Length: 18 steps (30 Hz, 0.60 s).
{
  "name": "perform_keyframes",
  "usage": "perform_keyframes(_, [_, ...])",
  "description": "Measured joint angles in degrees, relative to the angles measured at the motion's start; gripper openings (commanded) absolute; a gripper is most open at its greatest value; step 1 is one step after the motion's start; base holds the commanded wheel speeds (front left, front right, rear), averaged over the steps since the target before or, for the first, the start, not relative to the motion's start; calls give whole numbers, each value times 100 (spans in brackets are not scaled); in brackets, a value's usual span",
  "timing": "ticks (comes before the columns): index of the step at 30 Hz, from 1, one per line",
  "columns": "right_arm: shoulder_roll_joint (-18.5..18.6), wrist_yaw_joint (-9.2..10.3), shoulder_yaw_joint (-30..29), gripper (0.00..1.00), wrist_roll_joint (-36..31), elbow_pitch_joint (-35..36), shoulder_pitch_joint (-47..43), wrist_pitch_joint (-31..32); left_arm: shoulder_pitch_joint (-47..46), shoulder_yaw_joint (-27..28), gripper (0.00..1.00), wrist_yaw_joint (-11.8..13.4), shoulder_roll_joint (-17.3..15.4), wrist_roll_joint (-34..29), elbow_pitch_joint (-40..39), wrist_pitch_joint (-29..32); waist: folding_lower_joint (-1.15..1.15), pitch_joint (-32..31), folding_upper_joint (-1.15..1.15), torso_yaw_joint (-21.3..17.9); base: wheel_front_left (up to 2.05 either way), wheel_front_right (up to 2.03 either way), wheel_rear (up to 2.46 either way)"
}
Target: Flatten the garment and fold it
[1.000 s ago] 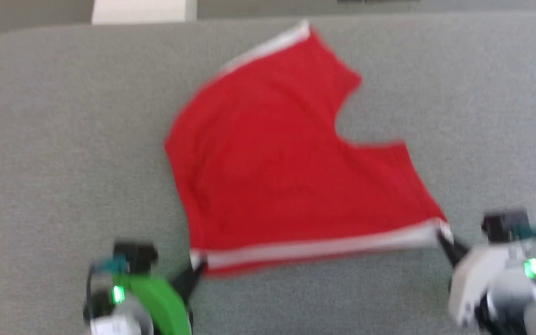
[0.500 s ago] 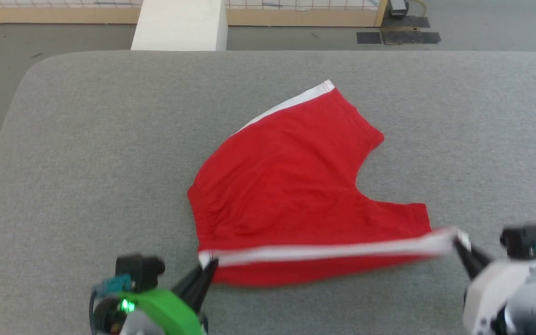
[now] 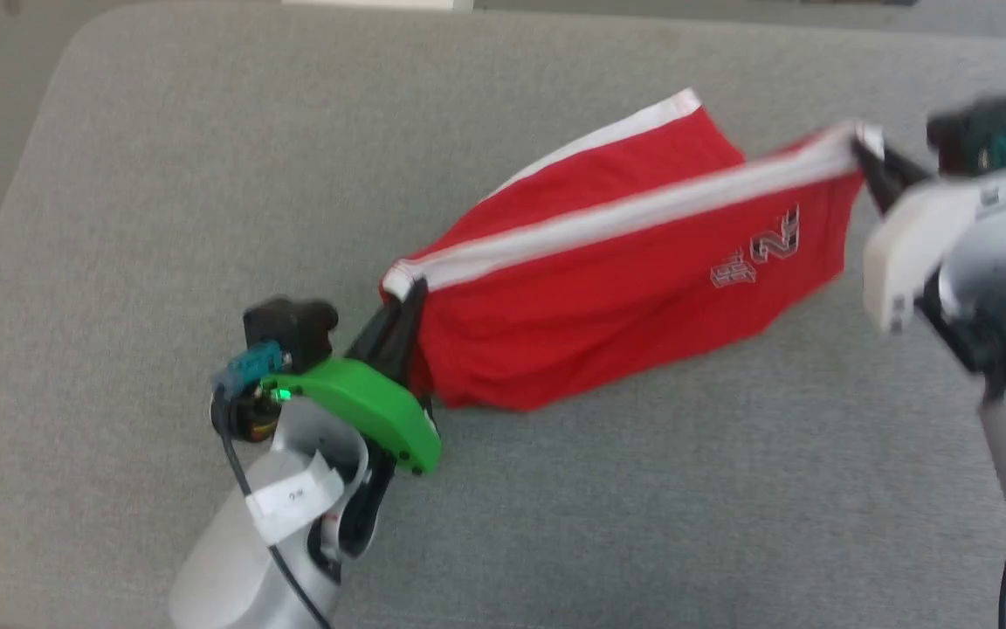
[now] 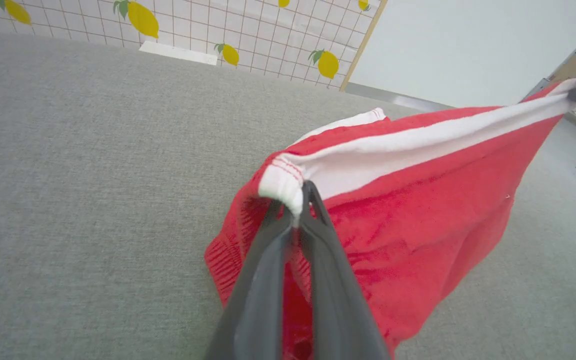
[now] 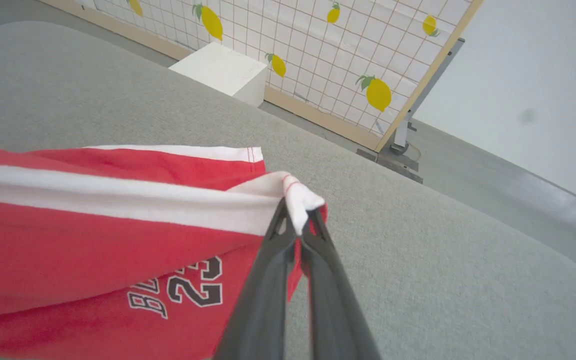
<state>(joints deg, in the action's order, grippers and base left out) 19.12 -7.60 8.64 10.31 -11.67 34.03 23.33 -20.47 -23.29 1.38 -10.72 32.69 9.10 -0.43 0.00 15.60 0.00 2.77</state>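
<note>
The garment [image 3: 608, 288], red shorts with white side stripes and a "23" print, hangs stretched between my two grippers above the grey table [image 3: 162, 175]. My left gripper [image 3: 403, 295] is shut on the waistband end of the white stripe [image 4: 288, 187]. At the upper right my right gripper [image 3: 863, 150] is shut on the stripe's hem end [image 5: 298, 200]. The stripe runs taut between them while the red cloth [image 4: 418, 215] sags below, its lower fold resting on the table. The print [image 5: 183, 287] faces the right wrist camera.
The grey padded table [image 5: 418, 260] spreads wide on all sides of the shorts. Beyond its far edge stand a white box [image 5: 220, 70] and a lemon-patterned grid screen [image 5: 318, 45] on the floor.
Both grippers have lifted the near striped edge off the table and carried it away from me, over the rest of the shorts; the printed side now shows. The head camera has shifted too.
</note>
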Motion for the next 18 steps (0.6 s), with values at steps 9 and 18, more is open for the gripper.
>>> perform_keyframes(9, [248, 0, 1009, 0, -177, -1963, 2238, -165, -722, -37, 0, 78, 466, -51, 544, -338, 0, 964, 0, 483, 0, 0, 0])
perform_keyframes(18, [374, 1, 1723, 0, 311, -2981, 2909, 231, -817, -230, 2, -1, 611, 66, 645, -470, 1, 1470, 0, 979, 0, 0, 0])
